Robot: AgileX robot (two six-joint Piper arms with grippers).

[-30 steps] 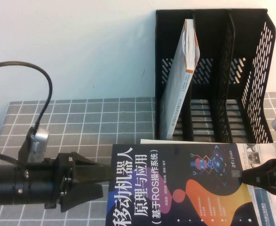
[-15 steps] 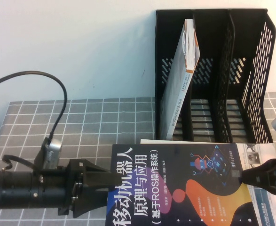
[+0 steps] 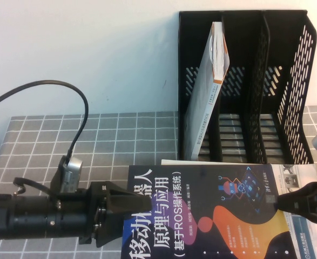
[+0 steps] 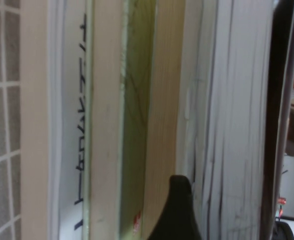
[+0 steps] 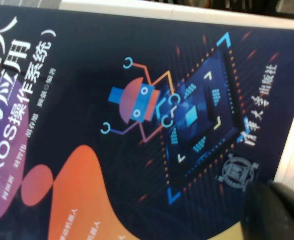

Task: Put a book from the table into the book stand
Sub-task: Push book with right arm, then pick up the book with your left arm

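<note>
Currently the large navy paperback book (image 3: 212, 213) with white Chinese characters is lying flat on the grey grid-cloth table (image 3: 115, 140), near side, on top of a white book (image 3: 301, 175) whose edge is showing at its right. The tall black plastic book stand (image 3: 288, 108) is standing just beyond it, far right, with a pale grey-white book with orange stripes (image 3: 209, 89) leaning in its left slot; the middle and right slots are looking free.

The left gripper (image 3: 127, 208) is sitting at the book's left edge, jaws spread around it, upper finger lying over the cover. In the left wrist view it is facing a stack of page edges (image 4: 136, 120), so it is probably level with several books; not clamped as far as I can judge. The right gripper (image 3: 280, 204) is resting its tip on the cover near the right edge; whether it is open or closed, I cannot tell.

For the step in hand: the left jaws should be taking only the top book, so height needs checking before closing. The right tip pressing down should be stopping the book from sliding.

Legible on the cover: "移动机器人原理与应用" and "(基于ROS操作系统)". Smaller vertical characters beside a round seal are reading roughly "清华大学出版社".
</note>
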